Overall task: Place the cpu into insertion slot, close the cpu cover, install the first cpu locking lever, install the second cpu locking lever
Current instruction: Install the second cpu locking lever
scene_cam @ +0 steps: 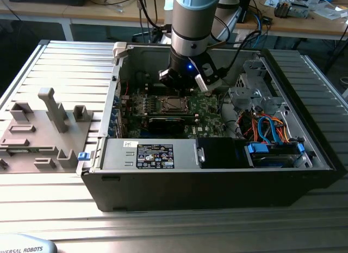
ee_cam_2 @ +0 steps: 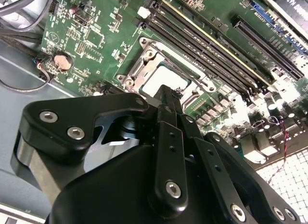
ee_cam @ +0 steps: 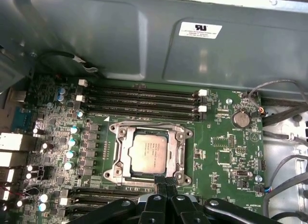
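Cpu [ee_cam: 147, 154] is sitting in the insertion slot [ee_cam: 118, 159] on the green motherboard [ee_cam: 226, 151], with the cpu cover [ee_cam: 179, 151] framing it. The tool [ee_cam: 165, 181] hangs right at the slot's edge, fingers pinched together, holding nothing.

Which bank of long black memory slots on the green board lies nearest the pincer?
The bank beside the pincer, partly hidden beneath it; the other bank lies beyond the cpu.
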`<state>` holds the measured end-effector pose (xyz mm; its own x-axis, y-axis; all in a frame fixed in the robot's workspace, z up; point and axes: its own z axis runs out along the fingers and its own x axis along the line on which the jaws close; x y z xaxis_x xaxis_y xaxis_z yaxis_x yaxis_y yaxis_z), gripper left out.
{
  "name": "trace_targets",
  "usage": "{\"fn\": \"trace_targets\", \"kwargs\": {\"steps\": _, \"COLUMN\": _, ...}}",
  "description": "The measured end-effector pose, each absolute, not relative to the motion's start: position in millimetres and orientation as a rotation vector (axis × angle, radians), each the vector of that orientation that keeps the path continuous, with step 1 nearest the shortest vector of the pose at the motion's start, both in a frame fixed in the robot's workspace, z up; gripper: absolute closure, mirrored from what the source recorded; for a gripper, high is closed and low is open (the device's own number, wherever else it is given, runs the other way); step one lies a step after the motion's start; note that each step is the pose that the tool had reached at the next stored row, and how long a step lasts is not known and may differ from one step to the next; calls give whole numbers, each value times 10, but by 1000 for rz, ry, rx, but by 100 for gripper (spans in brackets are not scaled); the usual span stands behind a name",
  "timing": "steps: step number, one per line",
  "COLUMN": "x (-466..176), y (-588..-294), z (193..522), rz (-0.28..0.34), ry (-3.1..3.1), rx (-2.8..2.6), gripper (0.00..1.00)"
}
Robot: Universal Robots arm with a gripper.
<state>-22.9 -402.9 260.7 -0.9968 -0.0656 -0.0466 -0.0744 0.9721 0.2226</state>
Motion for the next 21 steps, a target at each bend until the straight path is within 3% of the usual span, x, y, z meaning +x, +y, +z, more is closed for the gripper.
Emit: {"fn": "trace_targets", "kwargs": {"steps": 21, "x": -238, "y": -4053, "z": 2515, "rz": 350, "ry": 3081, "rx": -109, "gripper": 89}}
